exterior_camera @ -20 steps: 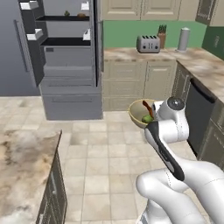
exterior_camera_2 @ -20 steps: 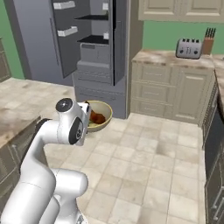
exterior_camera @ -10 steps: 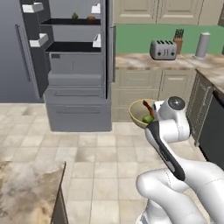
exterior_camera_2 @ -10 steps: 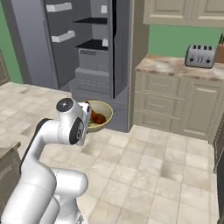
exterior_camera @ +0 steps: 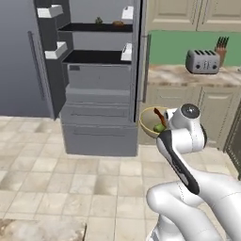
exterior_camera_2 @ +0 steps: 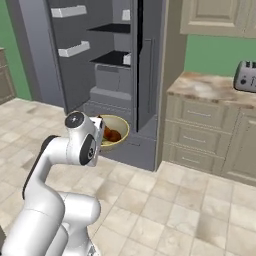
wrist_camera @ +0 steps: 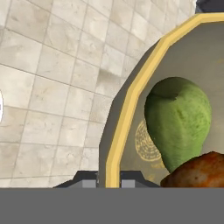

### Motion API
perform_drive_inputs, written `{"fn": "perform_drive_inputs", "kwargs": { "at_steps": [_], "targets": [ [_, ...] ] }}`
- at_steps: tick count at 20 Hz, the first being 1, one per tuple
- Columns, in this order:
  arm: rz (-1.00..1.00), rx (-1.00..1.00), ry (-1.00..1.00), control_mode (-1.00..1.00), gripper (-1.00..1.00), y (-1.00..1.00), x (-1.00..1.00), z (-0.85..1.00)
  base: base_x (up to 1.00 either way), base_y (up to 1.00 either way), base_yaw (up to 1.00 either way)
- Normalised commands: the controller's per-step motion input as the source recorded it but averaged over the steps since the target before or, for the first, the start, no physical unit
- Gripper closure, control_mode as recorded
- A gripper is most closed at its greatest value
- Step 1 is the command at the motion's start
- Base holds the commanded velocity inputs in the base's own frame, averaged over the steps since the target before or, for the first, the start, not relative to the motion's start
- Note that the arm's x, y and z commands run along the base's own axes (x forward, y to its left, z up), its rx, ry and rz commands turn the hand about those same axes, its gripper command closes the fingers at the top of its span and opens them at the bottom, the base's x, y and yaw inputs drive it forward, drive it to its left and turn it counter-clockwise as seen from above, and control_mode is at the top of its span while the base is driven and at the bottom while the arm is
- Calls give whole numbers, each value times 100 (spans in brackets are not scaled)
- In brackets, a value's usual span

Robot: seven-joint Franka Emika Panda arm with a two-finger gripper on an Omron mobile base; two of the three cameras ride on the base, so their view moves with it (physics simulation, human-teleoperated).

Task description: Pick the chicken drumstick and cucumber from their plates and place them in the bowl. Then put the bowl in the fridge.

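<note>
bowl: the cream-tan bowl is being carried off the floor at the end of the arm, in front of the open fridge; in the right base view the bowl is hanging just ahead of the lower drawers.
contents: the cucumber is lying inside as a stubby green lump, touching the reddish-brown chicken drumstick beside it; both plates' items are already in the bowl, so the loading step looks done.
gripper: the gripper is pinching the bowl's yellowish rim, one dark tip outside the wall and one inside, jaws clamped on the rim.
handling, bowl: it is looking rigid and hard-walled, light for its width, but held by one edge only, so the load is hanging off to one side and may be wanting to swing or twist in the pinch.
handling, contents: the two pieces are sitting loose and rounded, likely to roll or slide toward the low side if the bowl is tipping.
where to hold: the rim pinch seems the only practical grip; keeping the bowl level is mattering more than squeezing harder.
fridge: doors are standing open, dark shelves and white door bins showing, grey drawers below.
change from earlier: the whole scene is shifting because the base is driving; the fridge is now standing nearer and more central in the left base view, and the toaster has slid toward the right edge of the picture.
unchanged: the bowl is keeping the same place against the arm, and the grip is staying closed.
</note>
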Motion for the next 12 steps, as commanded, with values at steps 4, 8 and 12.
{"fn": "perform_drive_inputs", "kwargs": {
  "at_steps": [4, 8, 12],
  "targets": [
    [0, 0, 0, 100, 100, 0, 0, 0, 75, 37, 30],
    [0, 0, 0, 100, 100, 0, 0, 0, 72, 32, 34],
    [0, 0, 0, 100, 100, 0, 0, 0, 92, 25, 12]
  ]
}}
